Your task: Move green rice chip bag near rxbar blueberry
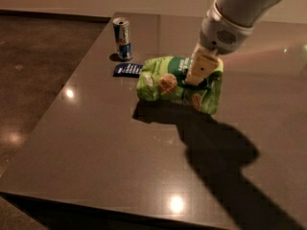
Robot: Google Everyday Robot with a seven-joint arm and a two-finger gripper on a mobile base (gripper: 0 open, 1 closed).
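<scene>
The green rice chip bag [165, 83] hangs lifted above the dark table, its shadow on the surface below it. My gripper [196, 78] comes down from the upper right and is shut on the bag's right part. The rxbar blueberry [127, 69], a small flat dark-blue wrapper, lies on the table just left of the bag, partly hidden by the bag's left end.
An upright silver-blue drink can [123, 38] stands behind the bar near the table's far left. The dark table [105, 147] has its left edge [57, 99] running diagonally and its front edge [96, 202] near the bottom. The arm's shadow falls at lower right.
</scene>
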